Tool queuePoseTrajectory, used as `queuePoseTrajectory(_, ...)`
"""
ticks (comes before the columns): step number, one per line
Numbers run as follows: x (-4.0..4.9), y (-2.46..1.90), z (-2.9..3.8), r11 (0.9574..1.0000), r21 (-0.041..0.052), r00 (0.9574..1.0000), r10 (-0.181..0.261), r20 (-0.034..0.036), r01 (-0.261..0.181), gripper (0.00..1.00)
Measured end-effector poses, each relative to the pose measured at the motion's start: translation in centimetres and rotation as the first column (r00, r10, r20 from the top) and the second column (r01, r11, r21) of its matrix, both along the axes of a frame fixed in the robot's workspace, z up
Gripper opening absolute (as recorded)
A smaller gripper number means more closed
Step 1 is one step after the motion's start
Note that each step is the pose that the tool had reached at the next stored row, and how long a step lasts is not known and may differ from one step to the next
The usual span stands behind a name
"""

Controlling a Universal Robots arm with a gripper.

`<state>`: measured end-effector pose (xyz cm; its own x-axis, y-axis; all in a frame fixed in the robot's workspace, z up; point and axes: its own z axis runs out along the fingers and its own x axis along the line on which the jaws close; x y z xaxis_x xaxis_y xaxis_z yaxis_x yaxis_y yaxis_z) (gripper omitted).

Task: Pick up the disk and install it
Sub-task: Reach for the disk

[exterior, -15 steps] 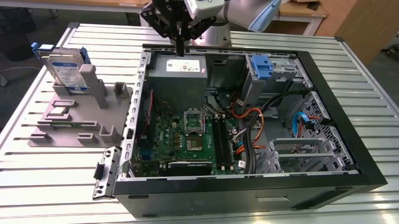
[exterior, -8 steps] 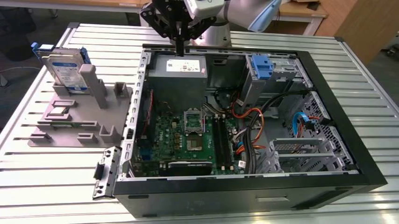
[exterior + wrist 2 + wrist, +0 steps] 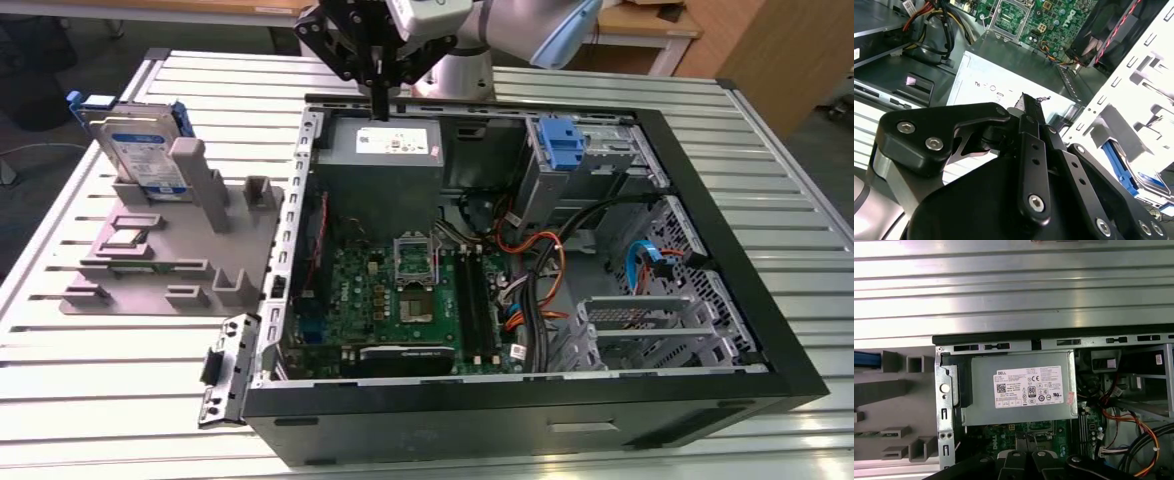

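Observation:
The disk (image 3: 140, 150) is silver with a white, blue-banded label and blue rails. It stands upright in the grey holder (image 3: 160, 250) on the exterior view's left, outside the computer case. My gripper (image 3: 382, 110) hangs apart from it, over the back wall of the open case, just above the grey metal box (image 3: 380, 150) with the white sticker. Its black fingers (image 3: 1029, 115) are pressed together, shut, with nothing between them. In the first wrist view that box (image 3: 1024, 390) lies straight below the gripper (image 3: 1024, 460).
The open black computer case (image 3: 747, 300) holds a green motherboard (image 3: 400, 300), orange and black cables (image 3: 547, 270), a narrow blue bracket (image 3: 558, 140) in the drive bay and a metal cage (image 3: 641, 330). Everything rests on a slatted metal table (image 3: 107, 400).

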<state>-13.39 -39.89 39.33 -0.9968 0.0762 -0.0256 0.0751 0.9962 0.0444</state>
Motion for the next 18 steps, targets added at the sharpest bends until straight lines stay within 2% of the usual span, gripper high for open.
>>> queuePoseTrajectory(18,-0.57,0.00,-0.05,1.0000,0.0000,1.0000,0.000,0.0002,0.000,0.11)
